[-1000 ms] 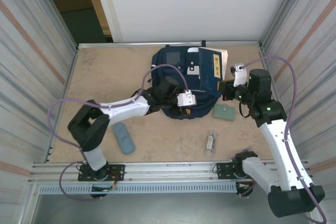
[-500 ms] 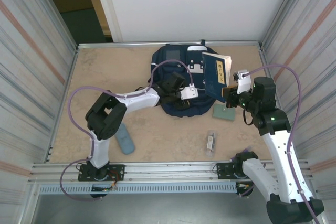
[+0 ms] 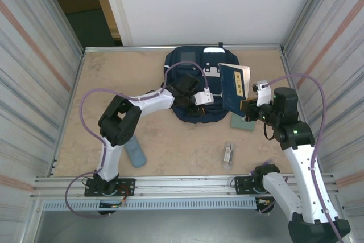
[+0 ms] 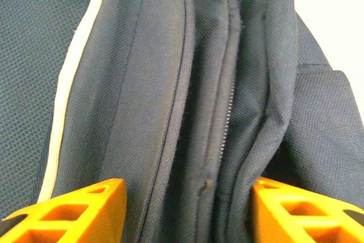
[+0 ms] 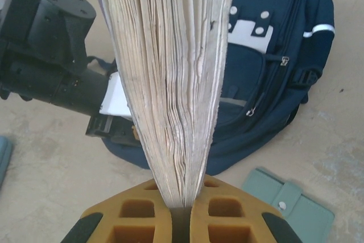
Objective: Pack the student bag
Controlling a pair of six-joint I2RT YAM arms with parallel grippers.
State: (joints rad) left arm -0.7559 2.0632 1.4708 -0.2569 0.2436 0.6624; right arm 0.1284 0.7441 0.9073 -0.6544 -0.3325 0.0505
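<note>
The student bag (image 3: 190,72), navy with white patches, lies at the back middle of the table. My left gripper (image 3: 196,105) is at the bag's near edge. In the left wrist view its orange fingers (image 4: 74,209) stand apart, open, either side of a fold of bag fabric (image 4: 142,83) and a zipper line (image 4: 227,118). My right gripper (image 3: 248,108) is shut on a blue-covered book (image 3: 233,86), held tilted above the bag's right side. The right wrist view looks along the book's fanned page edges (image 5: 170,55) to the bag (image 5: 284,44) beyond them.
A pale green wallet (image 3: 243,122) lies on the table under the right gripper, and the wallet (image 5: 287,203) is near the right wrist. A grey-blue case (image 3: 135,152) lies front left. A small clear packet (image 3: 228,153) lies front right. Metal walls close both sides.
The right gripper has lifted the book off the bag's right side and drawn it nearer, tilted. The left gripper has shifted only slightly at the bag's near edge and its jaws have narrowed.
</note>
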